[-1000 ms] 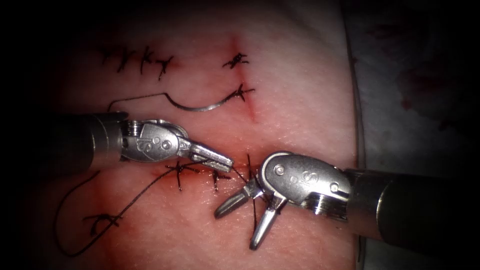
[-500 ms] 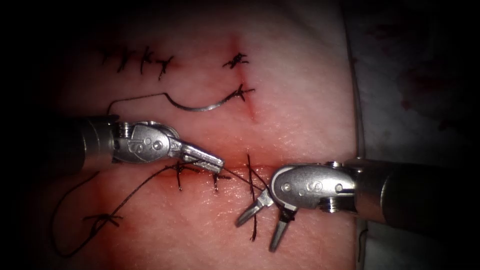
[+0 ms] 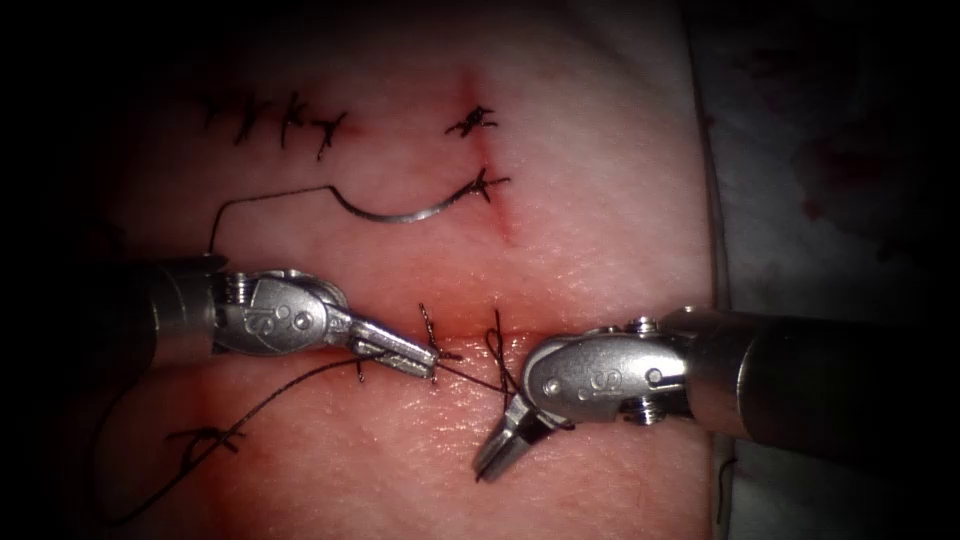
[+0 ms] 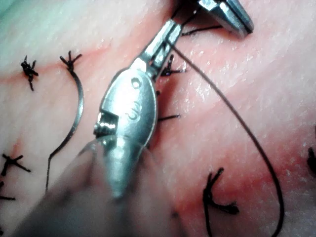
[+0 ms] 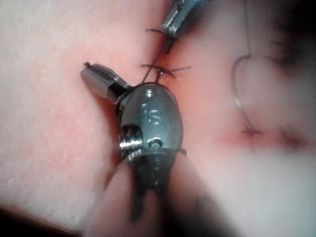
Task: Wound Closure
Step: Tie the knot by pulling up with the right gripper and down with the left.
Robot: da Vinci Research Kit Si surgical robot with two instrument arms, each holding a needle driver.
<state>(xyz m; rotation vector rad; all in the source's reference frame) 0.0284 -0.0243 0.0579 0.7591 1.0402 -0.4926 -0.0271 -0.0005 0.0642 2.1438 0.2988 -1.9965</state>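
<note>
Showing pale pink pork-belly tissue [image 3: 600, 200] with a horizontal reddened cut [image 3: 470, 335]. Right hand [image 3: 497, 455], jaws closed on dark suture thread [image 3: 470, 376]; left hand [image 3: 425, 360] clamps that thread too. Curved steel needle [image 3: 400, 214] lies free on the tissue, above the cut.

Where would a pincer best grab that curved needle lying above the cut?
Probably the needle at mid-curve, coming from above with the jaws set across the wire. It lies flat on the tissue, its bow facing the cut, with thread trailing from its left end. Both the left pincer and the right pincer are shut on thread.
</note>
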